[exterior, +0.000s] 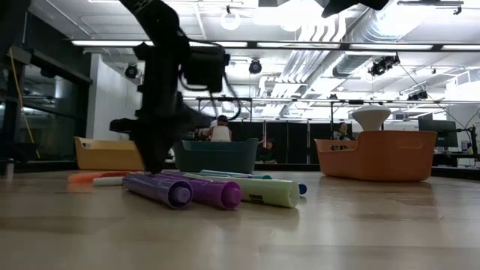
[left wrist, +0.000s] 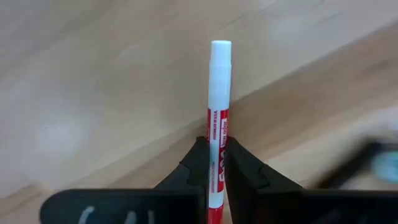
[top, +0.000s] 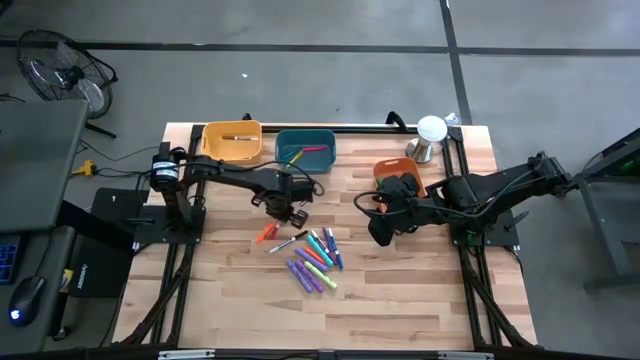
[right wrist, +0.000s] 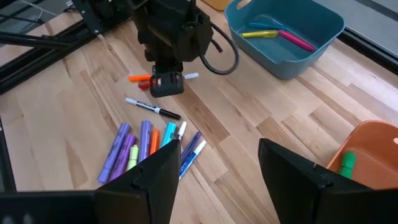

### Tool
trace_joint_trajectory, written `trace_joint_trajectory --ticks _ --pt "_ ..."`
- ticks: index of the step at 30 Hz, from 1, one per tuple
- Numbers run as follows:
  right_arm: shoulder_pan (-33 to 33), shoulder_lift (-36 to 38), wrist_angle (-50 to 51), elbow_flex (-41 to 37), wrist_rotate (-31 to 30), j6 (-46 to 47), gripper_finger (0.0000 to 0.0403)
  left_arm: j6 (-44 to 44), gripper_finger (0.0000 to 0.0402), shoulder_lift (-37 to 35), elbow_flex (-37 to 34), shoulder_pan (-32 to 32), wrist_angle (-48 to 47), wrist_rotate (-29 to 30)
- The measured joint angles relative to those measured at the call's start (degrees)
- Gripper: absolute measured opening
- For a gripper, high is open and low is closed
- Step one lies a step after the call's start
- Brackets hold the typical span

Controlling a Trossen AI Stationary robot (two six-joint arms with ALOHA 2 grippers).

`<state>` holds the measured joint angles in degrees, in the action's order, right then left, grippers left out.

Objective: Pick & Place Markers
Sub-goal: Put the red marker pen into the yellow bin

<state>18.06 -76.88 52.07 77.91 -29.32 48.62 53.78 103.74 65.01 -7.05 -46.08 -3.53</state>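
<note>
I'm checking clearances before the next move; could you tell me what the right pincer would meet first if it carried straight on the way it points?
Probably the bare wooden tabletop. The open right pincer aims down past it toward the left pincer. The loose markers lie to one side of that line, though depth is hard to judge.
</note>
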Motion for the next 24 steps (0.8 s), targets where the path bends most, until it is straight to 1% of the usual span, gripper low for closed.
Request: trace_joint_trajectory --ticks 8,15,17,20,22,24 --pt "0.0 0.0 0.0 0.0 0.3 0.4 0.0205 -6.2 0.0018 -1.3 4.5 0.5 -2.4 -0.2" --pt "0.0 0.0 0.5 0.0 0.6 1.0 0.0205 -12.9 0.0018 -2.7 6.6 2.1 -8.9 -0.7" --pt "0.0 0.0 0.5 0.0 0.6 1.0 0.0204 -14.6 0.0018 -4.0 6.3 2.7 -12.3 -0.7" --pt "0.0 0.0 0.5 0.0 0.6 1.1 0.0206 -16.9 0.0018 -5.5 6.6 3.2 -13.0 -0.5" --pt "0.0 0.0 0.5 0.0 0.5 1.5 0.0206 -18.3 0.0018 -7.6 6.3 3.8 -18.1 0.7" --pt "0.0 0.0 0.5 0.0 0.0 1.9 0.0205 -18.9 0.0018 -8.5 6.9 4.3 -17.5 0.9"
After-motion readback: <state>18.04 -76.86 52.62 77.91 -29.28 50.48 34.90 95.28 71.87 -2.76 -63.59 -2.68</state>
